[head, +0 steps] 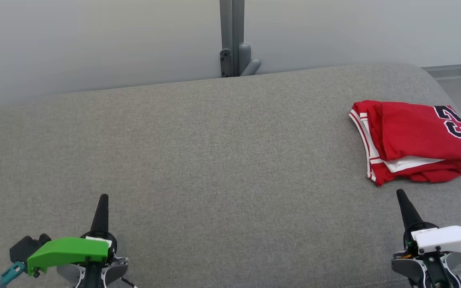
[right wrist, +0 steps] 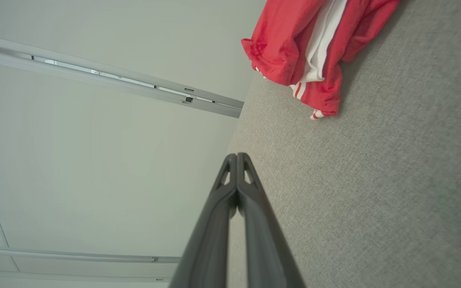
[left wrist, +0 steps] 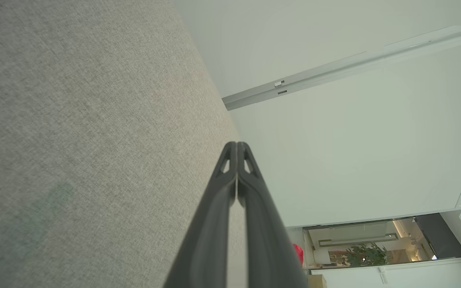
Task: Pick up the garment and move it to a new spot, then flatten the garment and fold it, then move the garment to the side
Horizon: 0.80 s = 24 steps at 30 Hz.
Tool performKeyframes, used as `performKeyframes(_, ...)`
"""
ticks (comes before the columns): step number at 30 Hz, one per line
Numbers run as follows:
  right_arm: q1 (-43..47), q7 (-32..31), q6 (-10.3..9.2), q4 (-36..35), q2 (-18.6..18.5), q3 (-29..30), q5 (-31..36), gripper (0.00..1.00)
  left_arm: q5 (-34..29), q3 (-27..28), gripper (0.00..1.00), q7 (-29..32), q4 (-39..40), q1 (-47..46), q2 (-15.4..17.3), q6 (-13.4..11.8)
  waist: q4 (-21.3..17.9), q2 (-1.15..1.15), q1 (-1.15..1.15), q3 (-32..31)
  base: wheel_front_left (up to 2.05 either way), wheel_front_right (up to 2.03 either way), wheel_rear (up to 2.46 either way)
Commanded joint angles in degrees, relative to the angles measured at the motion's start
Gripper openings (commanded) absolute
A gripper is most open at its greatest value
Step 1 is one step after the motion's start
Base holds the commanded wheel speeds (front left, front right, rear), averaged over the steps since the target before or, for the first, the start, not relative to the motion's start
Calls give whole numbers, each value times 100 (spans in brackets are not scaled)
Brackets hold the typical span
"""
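The garment is a red jersey with white trim and a dark number, lying folded at the far right of the grey cushioned surface. The right wrist view catches its near edge beyond the fingertips. My left gripper rests low at the lower left, shut and empty, fingertips pressed together. At the lower right my right gripper is also shut with nothing in it, a short way in front of the garment's near edge and apart from it.
A grey metal post with a bracket stands behind the surface's back edge against a pale wall. The surface's right end curves off just past the garment. Its wide middle stretch lies between the two grippers.
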State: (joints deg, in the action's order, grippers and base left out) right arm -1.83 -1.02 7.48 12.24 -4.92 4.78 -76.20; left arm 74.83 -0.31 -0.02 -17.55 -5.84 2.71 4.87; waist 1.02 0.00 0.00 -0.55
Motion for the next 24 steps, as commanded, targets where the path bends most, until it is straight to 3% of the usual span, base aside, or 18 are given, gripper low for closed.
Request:
performKeyframes(1, -108, -42, 3, -62, -38, 39, -139, 0, 128, 30, 0, 43, 54, -137, 25, 45, -3, 0, 0, 2, 0, 0, 0)
performKeyframes(24, -158, -317, 3, -68, -45, 231, -1156, 0, 1107, 122, 0, 285, 102, -250, 27, 181, -57, 0, 0, 36, 0, 0, 0)
